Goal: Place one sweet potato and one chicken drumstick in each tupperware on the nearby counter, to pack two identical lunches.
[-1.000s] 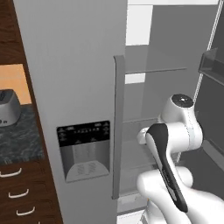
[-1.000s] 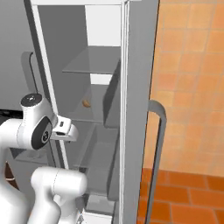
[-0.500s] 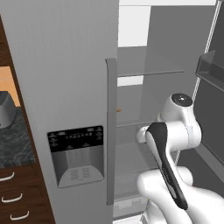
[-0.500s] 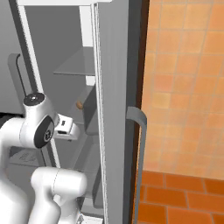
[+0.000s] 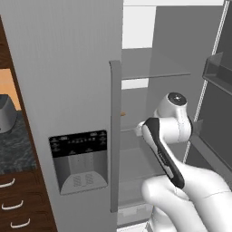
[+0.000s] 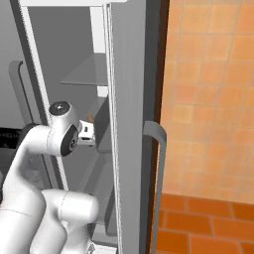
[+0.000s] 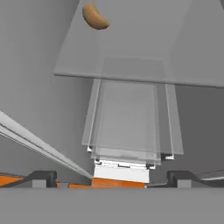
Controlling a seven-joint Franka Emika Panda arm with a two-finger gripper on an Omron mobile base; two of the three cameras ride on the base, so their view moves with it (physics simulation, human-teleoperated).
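Brown drumstick (image 7: 95, 16) lies on the glass shelf (image 7: 131, 48), upper left of the hand view; keep the gripper (image 7: 111, 177) jaws spread, advance level, straddle it.

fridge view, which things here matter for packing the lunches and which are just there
For the job:
- brown food piece on a fridge shelf, drumstick or sweet potato, cannot tell
- counter
- gripper, jaws open

Just there:
- fridge door
- dispenser
- drawers
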